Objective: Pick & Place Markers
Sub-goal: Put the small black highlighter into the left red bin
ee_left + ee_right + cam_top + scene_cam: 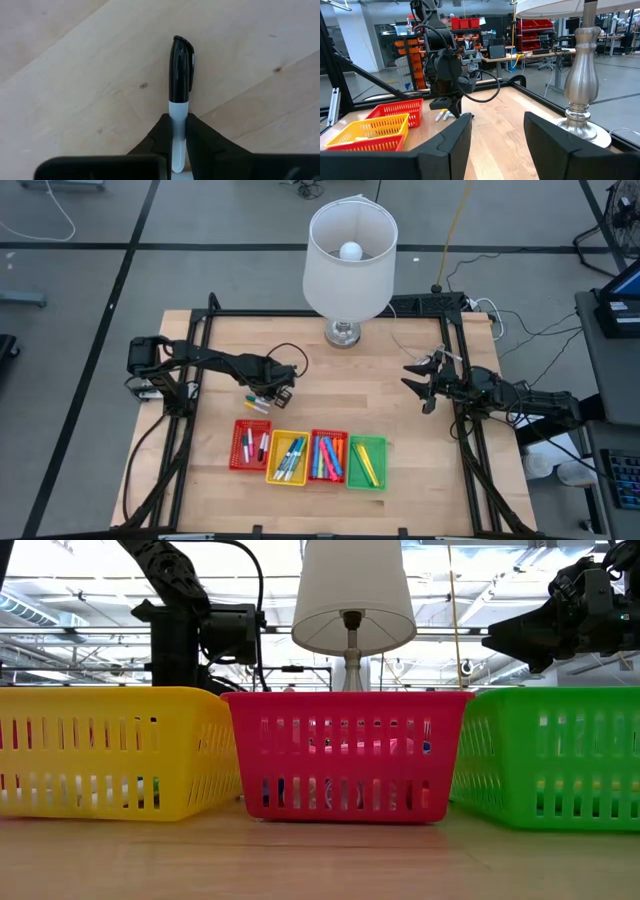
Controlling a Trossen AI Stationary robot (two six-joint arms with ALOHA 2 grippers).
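A white marker with a black cap [179, 75] lies on the wooden table [400, 400], with my left gripper [178, 145] shut on it from above, left of the table's middle [280, 390]. Two more loose markers [256, 402] lie just beside it on the table's left side. Sorted markers fill a row of mesh trays near the front edge: red [250, 445], yellow [288, 457], red [328, 455] and green [366, 462]. My right gripper [497, 145] hovers open and level at the table's right side [425, 385], touching nothing. My left gripper pinches the marker's white barrel [178, 112] between its two fingers, just behind the black cap. The fingers point down and lie across the marker. The marker is level, its cap sticking out past the fingers; whether it is lifted off the wood I cannot tell.
A white-shaded lamp [348, 260] on a metal base [343, 333] stands at the table's far middle. A black frame rail [300, 315] edges the table. Bare wood lies between the two arms.
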